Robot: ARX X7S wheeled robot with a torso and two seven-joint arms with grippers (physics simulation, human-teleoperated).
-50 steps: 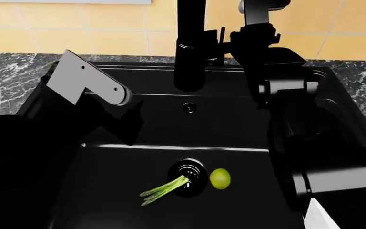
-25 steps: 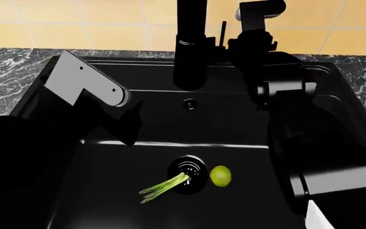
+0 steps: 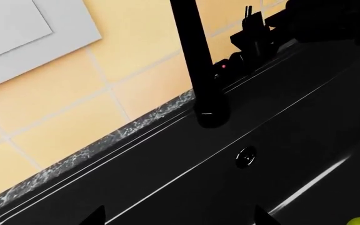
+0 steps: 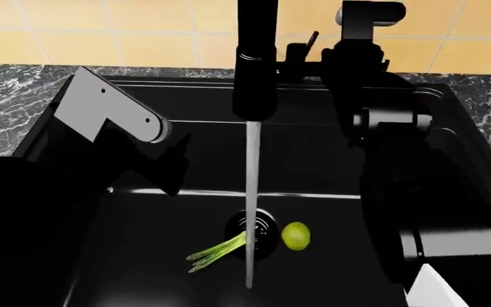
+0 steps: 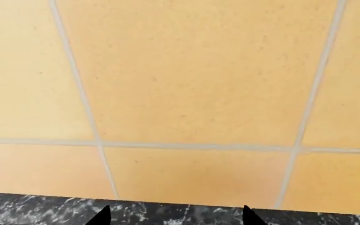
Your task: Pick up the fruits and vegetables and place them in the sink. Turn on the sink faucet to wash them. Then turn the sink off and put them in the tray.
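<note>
The sink is a deep black basin. In it, next to the round drain, lie the yellow-green lemon-like fruit and the light-green stalk bundle. The tall black faucet pours a thin stream of water in front of the drain. Its thin side lever is tilted. My right arm reaches beside the lever; my right gripper is open, empty and faces the tiled wall. My left gripper is open and empty over the sink's left side, facing the faucet. The tray is out of view.
A dark marble counter borders the sink, with a yellow tiled wall behind. The overflow hole sits in the back wall of the basin. A white object shows at the bottom right corner.
Water now runs from the faucet; none ran before. The side lever has tilted to the right, and my right arm has shifted right with it. The left arm has barely moved.
</note>
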